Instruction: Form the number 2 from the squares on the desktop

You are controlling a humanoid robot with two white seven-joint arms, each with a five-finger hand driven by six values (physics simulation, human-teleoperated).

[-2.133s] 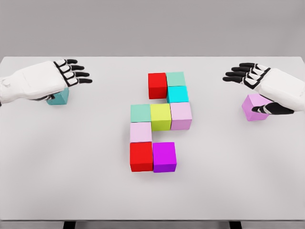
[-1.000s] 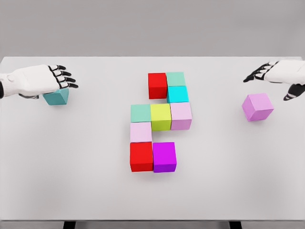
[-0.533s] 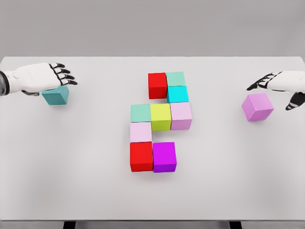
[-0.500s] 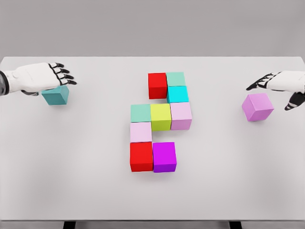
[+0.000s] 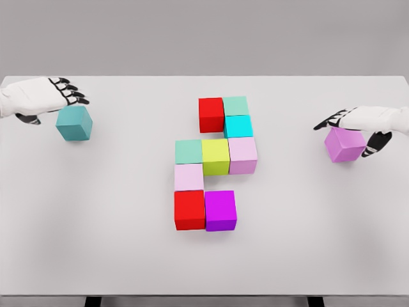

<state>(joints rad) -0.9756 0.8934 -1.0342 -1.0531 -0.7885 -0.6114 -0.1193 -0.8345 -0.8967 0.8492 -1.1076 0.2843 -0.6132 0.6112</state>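
Bench (image 5: 96, 243), white. Nine cubes packed at centre: red cube (image 5: 211, 115) and green cube (image 5: 235, 105) on top row, cyan cube (image 5: 238, 126) below. Teal cube (image 5: 74, 123) apart at far left; left hand (image 5: 35, 97) just behind it, fingers extended. Pink cube (image 5: 344, 144) at far right; right hand (image 5: 361, 121) over it, fingers spread, contact unclear.

Both arms are cut off by the picture's edges, the left hand (image 5: 35, 96) at its wrist and the right hand (image 5: 370, 119) likewise. The fingers (image 5: 332, 121) of the right hand cover the top back edge of the pink cube (image 5: 344, 145), so contact cannot be told. The table's legs (image 5: 93, 300) are cropped at the bottom.
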